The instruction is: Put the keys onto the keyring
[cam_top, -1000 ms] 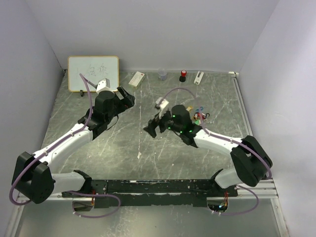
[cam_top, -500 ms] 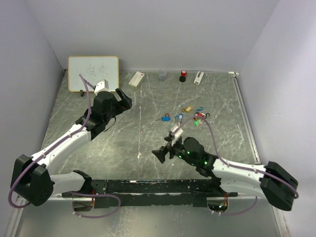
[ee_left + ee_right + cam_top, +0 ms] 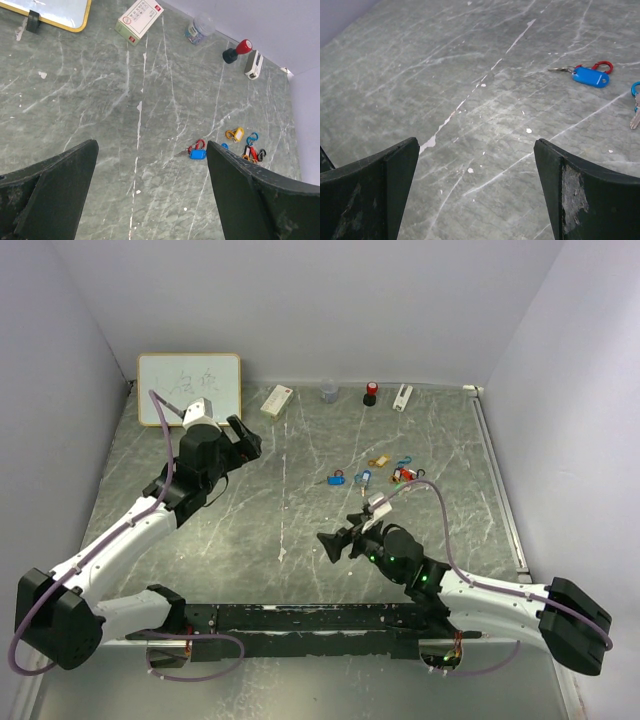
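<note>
**Keys [image 3: 370, 475] loose on the table, both grippers wide open**

So the keys lie flat on the grey marbled table [image 3: 200, 530], at about 2 o'clock from its middle in the top view. The blue-tagged key [image 3: 335, 479] sits at the 9 o'clock end of the bunch, with a red clip [image 3: 602, 65] right against its tag. A yellow-tagged key [image 3: 378, 461] is up at the 12 o'clock side. At the 3 o'clock end there's a tangle of coloured tags and clips [image 3: 403, 475], too small to sort out.

The right gripper [image 3: 330, 545] is at 7 o'clock from the keys, close but not touching them, jaws spread with nothing between them. The left gripper [image 3: 245, 436] is over at 10 o'clock on the table, well away from the keys, jaws also spread and empty.

Along the 12 o'clock edge are a whiteboard [image 3: 190, 388], a white box [image 3: 276, 400], a small jar [image 3: 328, 391] and a red-topped stamp [image 3: 371, 393].
</note>
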`<state>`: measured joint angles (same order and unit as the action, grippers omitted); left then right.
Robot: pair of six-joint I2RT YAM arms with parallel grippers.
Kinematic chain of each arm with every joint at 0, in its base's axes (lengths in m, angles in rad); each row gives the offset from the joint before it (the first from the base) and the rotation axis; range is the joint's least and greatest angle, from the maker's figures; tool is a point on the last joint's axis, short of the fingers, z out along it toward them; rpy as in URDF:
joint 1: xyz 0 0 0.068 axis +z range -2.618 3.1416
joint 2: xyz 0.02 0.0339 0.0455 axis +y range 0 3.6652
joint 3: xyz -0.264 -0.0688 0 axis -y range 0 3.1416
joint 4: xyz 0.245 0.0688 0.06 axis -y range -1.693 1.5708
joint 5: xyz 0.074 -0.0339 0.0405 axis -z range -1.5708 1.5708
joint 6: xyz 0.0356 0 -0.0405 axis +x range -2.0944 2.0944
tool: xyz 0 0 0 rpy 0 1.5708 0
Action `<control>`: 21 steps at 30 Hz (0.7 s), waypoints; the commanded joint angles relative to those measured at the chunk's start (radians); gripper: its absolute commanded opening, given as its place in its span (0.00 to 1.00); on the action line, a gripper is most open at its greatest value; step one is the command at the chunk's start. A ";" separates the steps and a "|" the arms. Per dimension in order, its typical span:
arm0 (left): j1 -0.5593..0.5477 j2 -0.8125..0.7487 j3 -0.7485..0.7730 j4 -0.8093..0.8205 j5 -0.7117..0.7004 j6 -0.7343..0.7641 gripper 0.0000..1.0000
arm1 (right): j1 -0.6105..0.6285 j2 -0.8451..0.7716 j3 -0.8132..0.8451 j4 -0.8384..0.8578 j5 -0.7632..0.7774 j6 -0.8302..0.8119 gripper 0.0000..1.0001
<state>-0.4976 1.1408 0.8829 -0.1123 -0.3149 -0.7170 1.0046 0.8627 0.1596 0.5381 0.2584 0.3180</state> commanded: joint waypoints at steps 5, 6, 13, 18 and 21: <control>0.011 -0.005 0.042 -0.052 -0.046 0.005 1.00 | 0.005 -0.050 -0.136 0.269 0.060 0.166 1.00; 0.011 -0.012 0.043 -0.068 -0.061 -0.001 1.00 | 0.004 -0.045 -0.132 0.266 0.045 0.171 1.00; 0.011 -0.198 -0.036 -0.225 -0.255 -0.077 1.00 | 0.008 -0.002 -0.085 0.241 -0.036 0.146 1.00; 0.011 -0.360 -0.122 -0.298 -0.265 -0.108 1.00 | 0.008 -0.010 -0.064 0.247 -0.055 0.112 1.00; 0.011 -0.401 -0.154 -0.283 -0.226 -0.090 1.00 | 0.010 -0.011 -0.032 0.214 -0.069 0.091 1.00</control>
<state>-0.4938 0.7753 0.7685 -0.3462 -0.5392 -0.8009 1.0080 0.8608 0.0742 0.7448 0.2138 0.4458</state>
